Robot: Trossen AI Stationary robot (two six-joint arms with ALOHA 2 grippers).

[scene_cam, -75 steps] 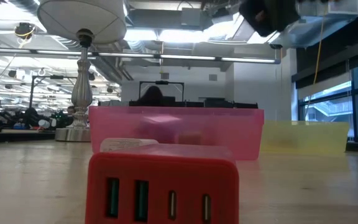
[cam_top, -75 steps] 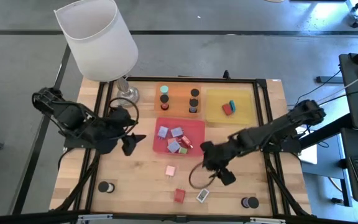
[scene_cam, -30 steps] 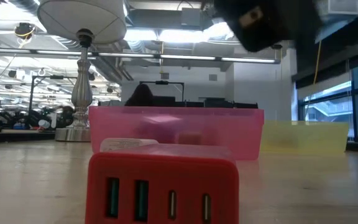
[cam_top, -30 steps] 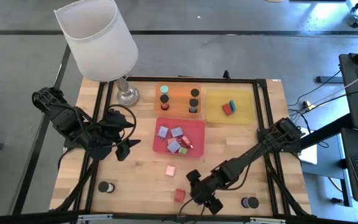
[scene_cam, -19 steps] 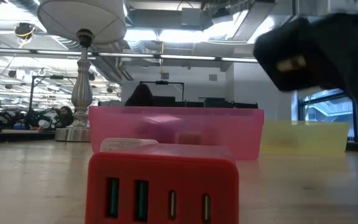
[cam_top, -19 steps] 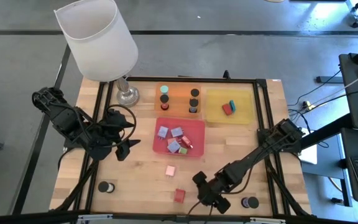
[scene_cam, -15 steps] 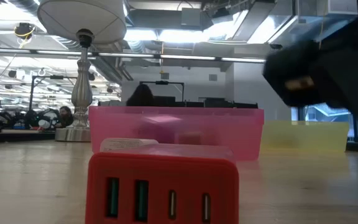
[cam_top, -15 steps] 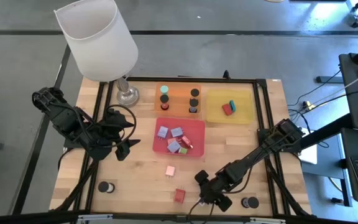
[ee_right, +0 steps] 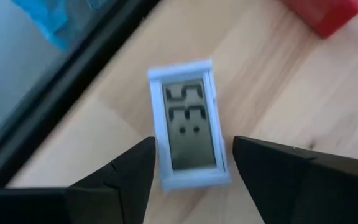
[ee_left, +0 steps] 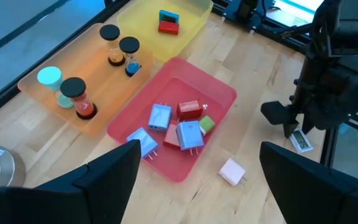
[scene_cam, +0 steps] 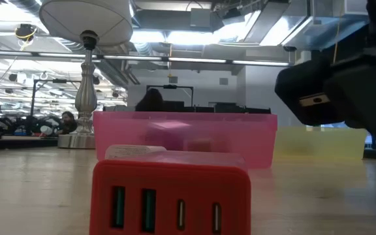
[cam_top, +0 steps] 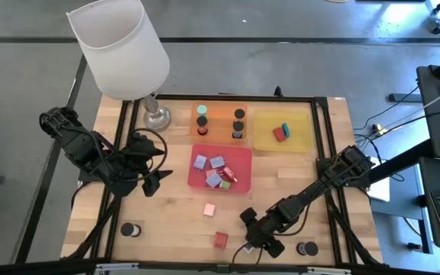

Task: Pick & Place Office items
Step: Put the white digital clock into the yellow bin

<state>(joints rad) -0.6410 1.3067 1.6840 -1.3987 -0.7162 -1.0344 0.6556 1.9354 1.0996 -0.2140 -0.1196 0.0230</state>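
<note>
At about six o'clock on the table, by the near edge, the right gripper (cam_top: 254, 246) is down over a small white rectangular display (ee_right: 190, 132), its two fingers (ee_right: 129, 177) straddling the piece, one on each side, not yet clamped on it. A red block (cam_top: 221, 239) lies just beside it toward seven o'clock, with a pink block (cam_top: 209, 209) a little farther in. Short black cylinders sit at the near corners, one at eight o'clock (cam_top: 127, 229) and one at five (cam_top: 306, 248). At the centre the red tray (cam_top: 241, 155) holds lavender-blue blocks. The left gripper (cam_top: 153, 181) hovers at nine o'clock, released and empty. Farthest, toward twelve, lie the orange tray (cam_top: 218, 122) and yellow tray (cam_top: 302, 126).
</note>
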